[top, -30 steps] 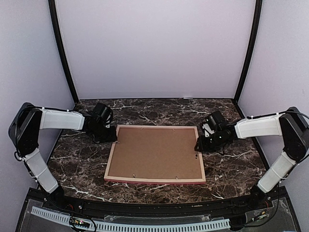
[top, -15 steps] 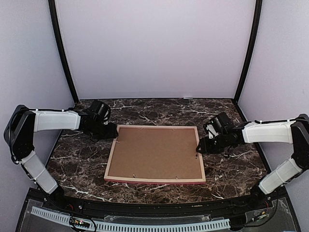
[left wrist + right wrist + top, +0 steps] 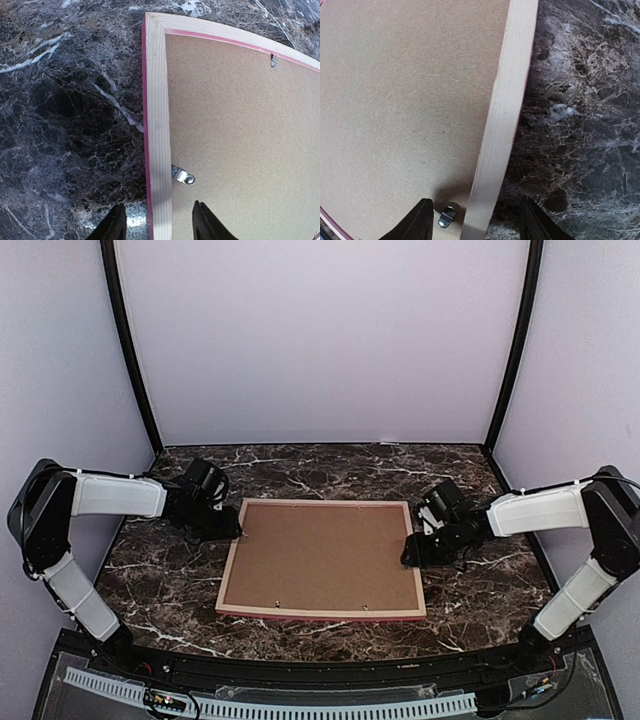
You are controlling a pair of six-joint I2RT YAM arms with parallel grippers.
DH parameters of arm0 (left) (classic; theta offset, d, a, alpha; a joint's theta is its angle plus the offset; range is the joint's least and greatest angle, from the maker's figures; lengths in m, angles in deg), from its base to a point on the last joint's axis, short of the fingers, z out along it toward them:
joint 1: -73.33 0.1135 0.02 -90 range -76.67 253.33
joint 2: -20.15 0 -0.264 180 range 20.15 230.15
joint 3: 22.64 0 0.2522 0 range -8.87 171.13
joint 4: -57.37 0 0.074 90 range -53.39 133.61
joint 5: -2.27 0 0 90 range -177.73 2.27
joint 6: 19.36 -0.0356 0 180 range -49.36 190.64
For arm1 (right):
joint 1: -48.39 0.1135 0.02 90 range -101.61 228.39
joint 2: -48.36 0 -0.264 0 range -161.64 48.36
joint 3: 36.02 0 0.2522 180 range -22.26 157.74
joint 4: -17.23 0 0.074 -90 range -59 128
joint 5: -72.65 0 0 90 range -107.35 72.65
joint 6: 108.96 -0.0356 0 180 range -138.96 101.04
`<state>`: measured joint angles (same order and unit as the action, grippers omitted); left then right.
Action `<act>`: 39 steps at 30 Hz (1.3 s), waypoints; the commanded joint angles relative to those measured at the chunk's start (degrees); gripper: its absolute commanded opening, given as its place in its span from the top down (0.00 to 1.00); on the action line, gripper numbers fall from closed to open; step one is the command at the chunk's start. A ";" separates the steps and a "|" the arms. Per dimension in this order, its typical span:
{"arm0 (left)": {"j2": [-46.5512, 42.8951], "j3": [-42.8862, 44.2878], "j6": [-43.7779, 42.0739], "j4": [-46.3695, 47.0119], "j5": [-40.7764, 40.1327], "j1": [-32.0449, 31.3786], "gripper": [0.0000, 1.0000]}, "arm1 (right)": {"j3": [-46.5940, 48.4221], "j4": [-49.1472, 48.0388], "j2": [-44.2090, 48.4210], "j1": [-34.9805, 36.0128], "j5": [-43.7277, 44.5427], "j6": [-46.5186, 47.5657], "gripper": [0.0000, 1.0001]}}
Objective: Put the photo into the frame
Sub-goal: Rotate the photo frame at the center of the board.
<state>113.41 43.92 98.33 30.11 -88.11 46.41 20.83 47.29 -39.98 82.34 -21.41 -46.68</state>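
Observation:
The frame (image 3: 230,575) lies face down on the marble table, its pale rails round a brown backing board (image 3: 325,555). The photo is hidden. My left gripper (image 3: 232,530) is at the far end of the left rail. In the left wrist view my left gripper (image 3: 158,210) is open, its jaws astride the rail (image 3: 156,100) with gaps on both sides, next to a metal clip (image 3: 183,175). My right gripper (image 3: 408,555) is at the right rail. In the right wrist view my right gripper (image 3: 475,205) is open astride that rail (image 3: 510,90), with a clip (image 3: 446,216) between its jaws.
The dark marble table (image 3: 160,580) runs round all sides of the frame. Lilac walls and two black posts (image 3: 130,350) close in the back and sides. More small clips sit along the frame's near rail (image 3: 320,614).
Both grippers' jaws stand wider than a second ago. The right gripper drew back from the right rail, then returned a little nearer along it. The frame has stayed put.

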 commanded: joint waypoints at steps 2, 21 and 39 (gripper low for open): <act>-1.67 -1.84 0.32 1.79 3.12 0.02 0.57 | 1.12 -0.91 -1.86 0.84 0.41 -0.59 0.43; -3.82 -6.35 1.41 2.86 4.15 0.02 0.64 | 0.33 1.61 -1.22 0.52 -3.51 4.39 0.65; -3.77 -6.81 1.62 2.62 4.22 0.02 0.64 | -0.61 3.49 -2.03 -1.79 -9.71 9.45 0.70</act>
<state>111.92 37.89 99.53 32.85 -84.11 46.41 21.27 47.97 -40.96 81.18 -28.14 -39.38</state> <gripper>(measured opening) 0.357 0.298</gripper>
